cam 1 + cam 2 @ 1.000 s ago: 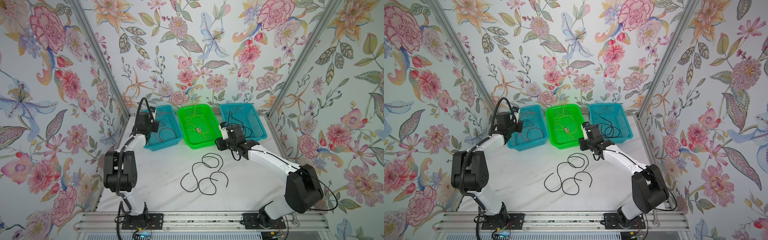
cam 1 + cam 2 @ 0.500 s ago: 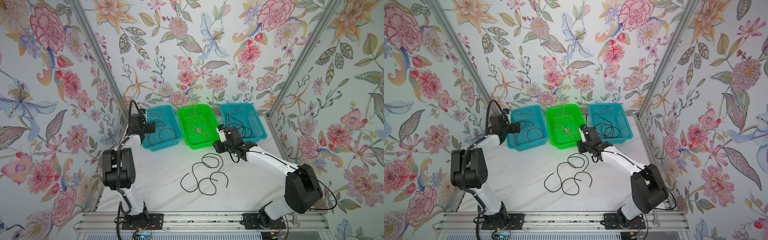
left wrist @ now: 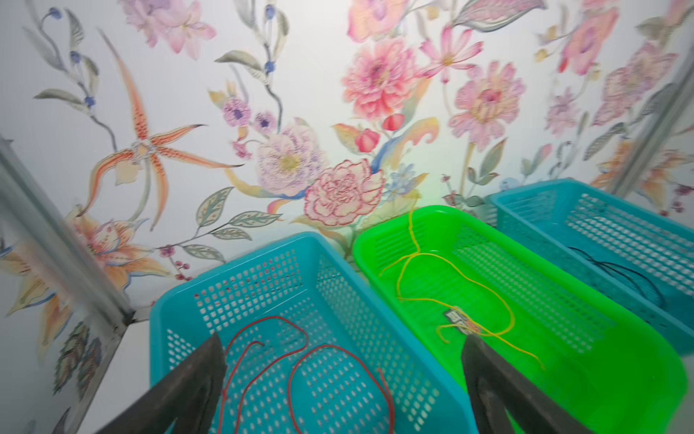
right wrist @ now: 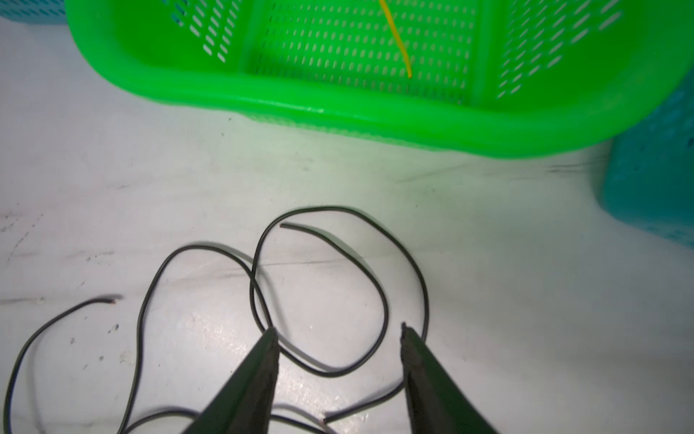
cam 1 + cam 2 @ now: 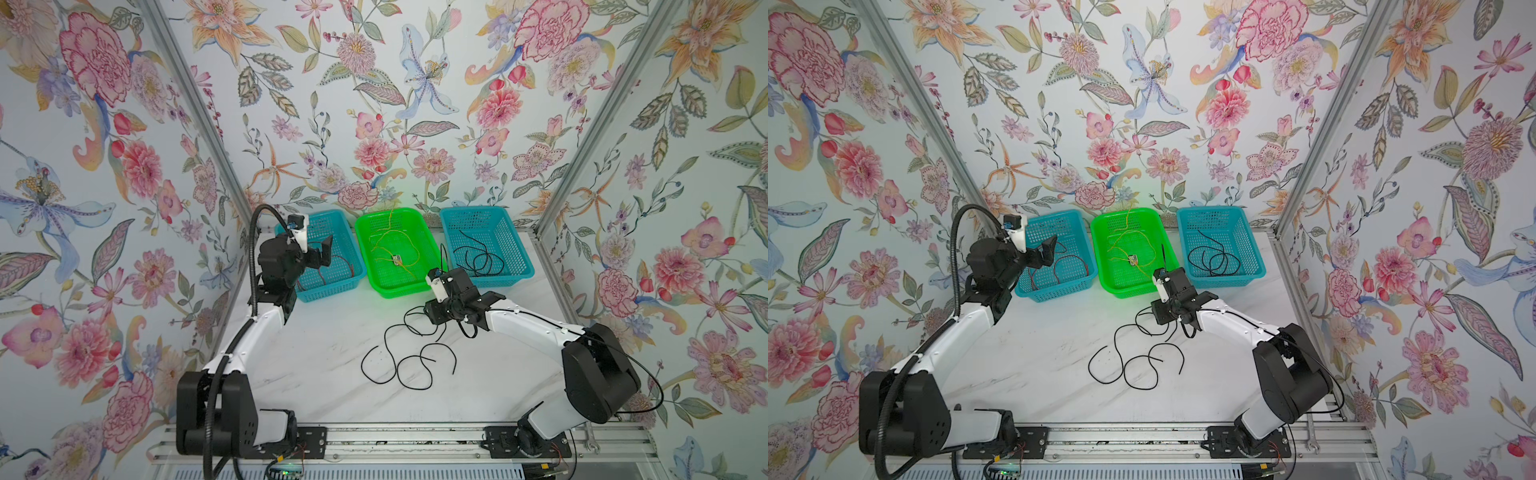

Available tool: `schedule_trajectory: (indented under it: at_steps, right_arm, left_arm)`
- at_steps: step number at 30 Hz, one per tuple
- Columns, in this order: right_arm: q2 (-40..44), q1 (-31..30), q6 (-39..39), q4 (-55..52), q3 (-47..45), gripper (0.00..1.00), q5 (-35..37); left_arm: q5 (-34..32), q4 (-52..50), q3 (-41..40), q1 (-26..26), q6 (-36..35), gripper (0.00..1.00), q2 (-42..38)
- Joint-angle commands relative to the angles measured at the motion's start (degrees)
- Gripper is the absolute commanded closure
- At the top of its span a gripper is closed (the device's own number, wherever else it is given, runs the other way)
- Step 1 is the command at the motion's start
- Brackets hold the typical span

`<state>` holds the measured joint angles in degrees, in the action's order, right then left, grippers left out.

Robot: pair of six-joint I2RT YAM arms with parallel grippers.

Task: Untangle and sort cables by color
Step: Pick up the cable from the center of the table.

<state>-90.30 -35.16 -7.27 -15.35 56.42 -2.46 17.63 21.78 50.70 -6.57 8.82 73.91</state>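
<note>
1. In both top views, three perforated plastic baskets stand in a row on the white marbled counter (image 5: 316, 374): a teal basket (image 5: 332, 293) on the left arm's side, a bright green basket (image 5: 401, 293) in the middle, and a second teal basket (image 5: 515, 253) on the right arm's side. We find thin red cables (image 5: 1059, 272) in the first, thin yellow cables (image 5: 395, 249) in the green one and coiled black cables (image 5: 478, 259) in the last. Loose black cables (image 5: 409, 361) lie looped and crossing on the counter in front of the green basket. The left tool (image 5: 322, 255) hangs over the first teal basket; the right tool (image 5: 435, 316) sits low over the far end of the loose black cables.
2. In the left wrist view, the left tool's two dark fingers (image 3: 195, 379) are spread wide with nothing between them. Beneath them the red cables rest on the basket floor.
3. In the right wrist view, the right tool's fingers (image 4: 251, 375) are parted and grip nothing. A loop of the loose black cables lies on the counter between the tips, and the green basket's near wall rises just beyond. The tips do not touch the counter.
</note>
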Motion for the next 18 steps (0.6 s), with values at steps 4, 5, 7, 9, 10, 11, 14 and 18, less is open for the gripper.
schedule_trajectory:
  at_steps: [4,5,7,9,10,11,14,18]
  right_arm:
    - [-3.9,-5.1,2.6,-4.2,-0.5,0.47,-1.9]
    - [-4.6,-5.5,2.7,-4.2,-0.4,0.47,-1.7]
    - [-5.9,-5.9,2.6,-4.2,-0.1,0.48,-1.7]
    - [-7.4,-6.1,2.4,-4.1,0.5,0.49,-1.7]
    - [-8.1,-6.2,2.4,-4.2,0.7,0.50,-1.8]
    - [-8.8,-6.4,2.3,-4.2,0.9,0.51,-1.7]
    - [-10.0,-6.4,1.8,-4.0,1.2,0.53,-1.6]
    - [-10.9,-6.5,1.8,-3.7,1.5,0.58,-1.3]
  left_arm:
    - [1.1,2.3,-12.1,-8.4,0.6,0.01,-6.0]
    - [1.3,2.4,-13.3,-9.5,1.0,0.01,-6.5]
    - [1.3,2.7,-15.3,-11.1,1.5,0.01,-7.2]
    - [1.5,2.8,-16.7,-12.2,1.9,0.01,-7.8]
    - [1.6,2.7,-17.4,-12.7,2.0,0.01,-8.1]
    - [1.6,2.6,-18.0,-13.1,2.0,0.01,-8.4]
    - [1.7,2.3,-19.4,-13.4,2.1,0.01,-9.0]
    - [1.6,2.7,-20.6,-13.6,2.0,0.01,-9.1]
